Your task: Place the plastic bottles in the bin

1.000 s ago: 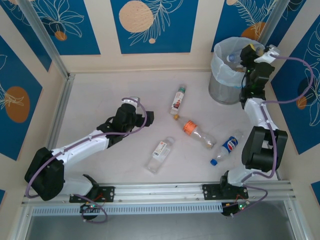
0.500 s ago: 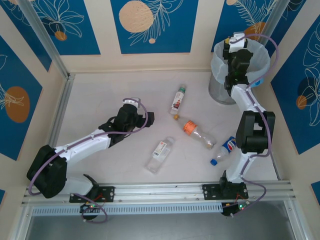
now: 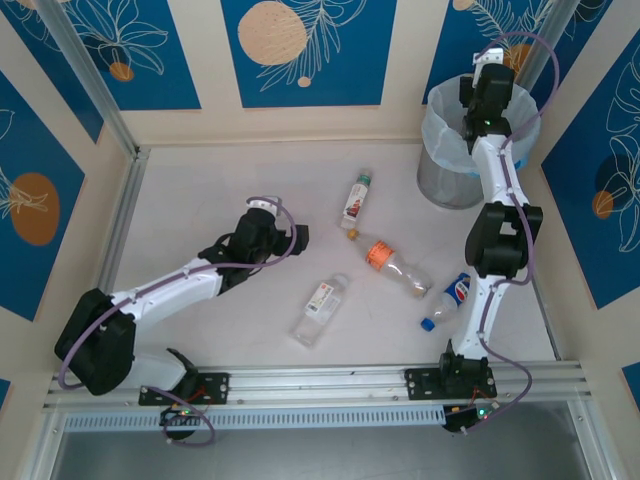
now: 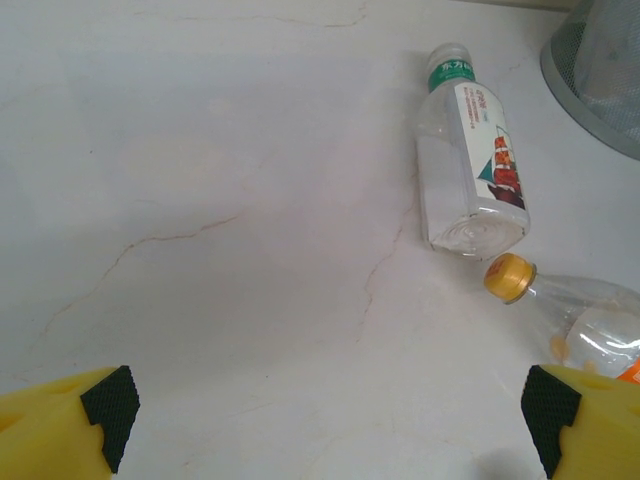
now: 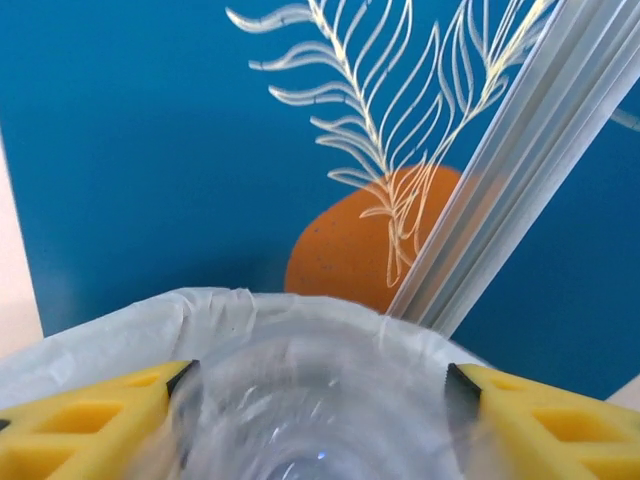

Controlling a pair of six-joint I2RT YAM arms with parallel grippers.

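Right gripper (image 5: 315,392) is up over the bin (image 3: 446,184) at the far right corner of the table (image 3: 200,190). Its jaws stand apart with a blurred clear bottle (image 5: 310,425) between the yellow fingers (image 5: 90,425), above the pale bag liner (image 5: 210,310). Cannot tell if the pads press on it or it is loose.

Left gripper (image 4: 328,405) is spread wide with nothing in it, over bare table left of centre.

Four bottles lie on the table, right of centre:
- green-capped bottle (image 3: 356,200): farthest back, near the bin
- orange-label bottle (image 3: 393,262): on its near side, orange cap close to the green-capped bottle's base, not touching
- white-label bottle (image 3: 322,308): toward the near edge
- blue-label bottle (image 3: 452,296): toward the near right corner, just beside the right arm
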